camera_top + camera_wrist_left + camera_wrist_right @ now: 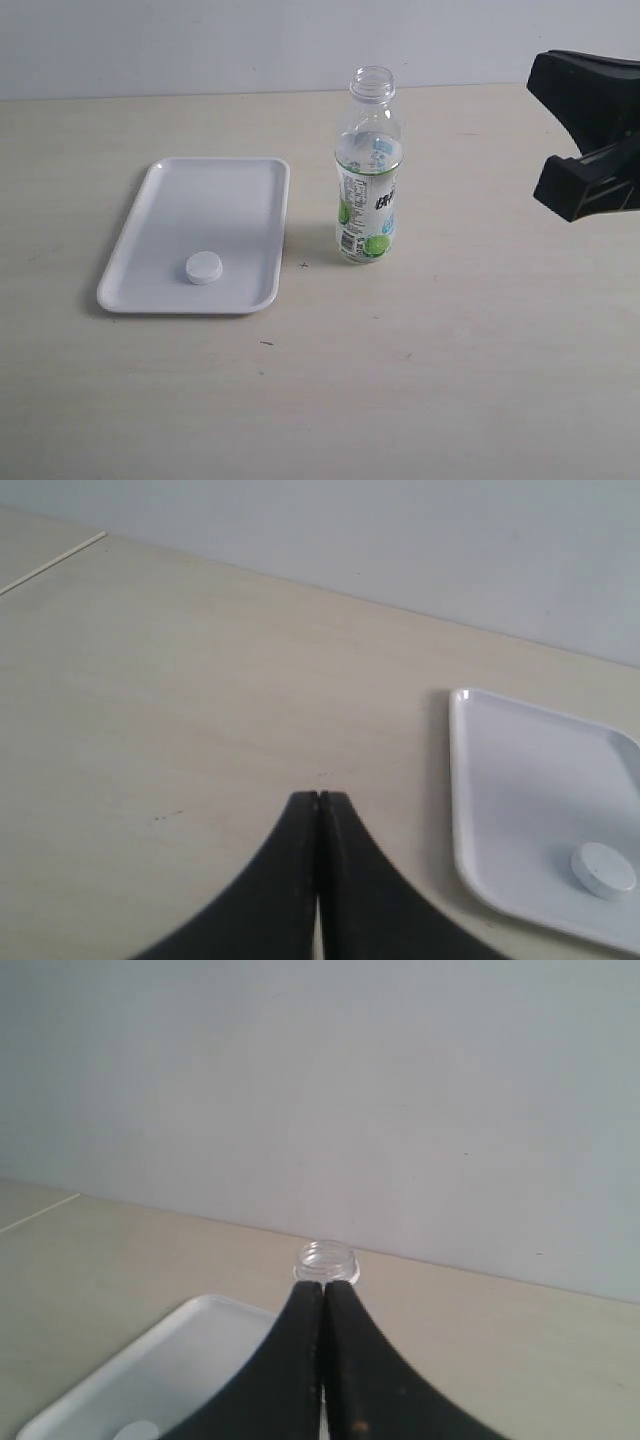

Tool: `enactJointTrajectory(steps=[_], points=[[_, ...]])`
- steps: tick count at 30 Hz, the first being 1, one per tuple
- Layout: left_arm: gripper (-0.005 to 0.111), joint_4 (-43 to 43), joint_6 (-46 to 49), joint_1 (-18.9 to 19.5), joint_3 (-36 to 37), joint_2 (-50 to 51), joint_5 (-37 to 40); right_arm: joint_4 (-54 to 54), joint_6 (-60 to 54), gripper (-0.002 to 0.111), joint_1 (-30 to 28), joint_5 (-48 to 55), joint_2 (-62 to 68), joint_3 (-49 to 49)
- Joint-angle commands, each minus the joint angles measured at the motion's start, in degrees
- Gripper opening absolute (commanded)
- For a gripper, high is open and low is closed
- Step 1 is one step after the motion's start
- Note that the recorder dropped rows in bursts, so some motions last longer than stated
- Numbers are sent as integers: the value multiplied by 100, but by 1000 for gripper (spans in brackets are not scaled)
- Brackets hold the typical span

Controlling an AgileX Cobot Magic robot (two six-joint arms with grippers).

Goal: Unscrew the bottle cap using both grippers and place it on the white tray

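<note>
The bottle (368,180) stands upright on the table with its threaded neck open and no cap on it. The white bottle cap (203,267) lies flat on the white tray (210,200), near the tray's front edge. My left gripper (318,796) is shut and empty above bare table, with the tray (520,780) and cap (603,869) off to its side. My right gripper (322,1285) is shut and empty, well back from the bottle's open neck (327,1260). The right arm's black end (590,100) shows at the far right of the exterior view. The left arm is outside that view.
The pale wooden table (450,350) stretches around tray and bottle, and a plain light wall (200,40) runs behind it. The tray sits left of the bottle with a narrow gap between them.
</note>
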Motion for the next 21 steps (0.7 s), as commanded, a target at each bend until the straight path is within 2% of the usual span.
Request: enactJointTrajectory(steps=[1, 4, 7, 11, 14, 17, 21], points=[[0, 3, 16, -6, 16, -38, 3, -13, -78, 0, -537, 448, -220, 11], [0, 3, 16, -6, 16, -38, 3, -13, -45, 0, -1218, 1297, -579, 11], [0, 3, 16, -6, 16, -38, 3, -13, -45, 0, -2182, 2399, -1039, 11], [0, 3, 16, -6, 16, -38, 3, -13, -45, 0, -3996, 3846, -1897, 11], [0, 3, 16, -6, 16, -38, 3, -13, -45, 0, -4872, 3986, -2456, 11], [0, 3, 16, -6, 16, -38, 3, -13, -45, 0, -5167, 3686, -2769, 11], [0, 3, 16, -6, 16, -38, 3, -13, -45, 0, -5192, 3343, -2917, 11]])
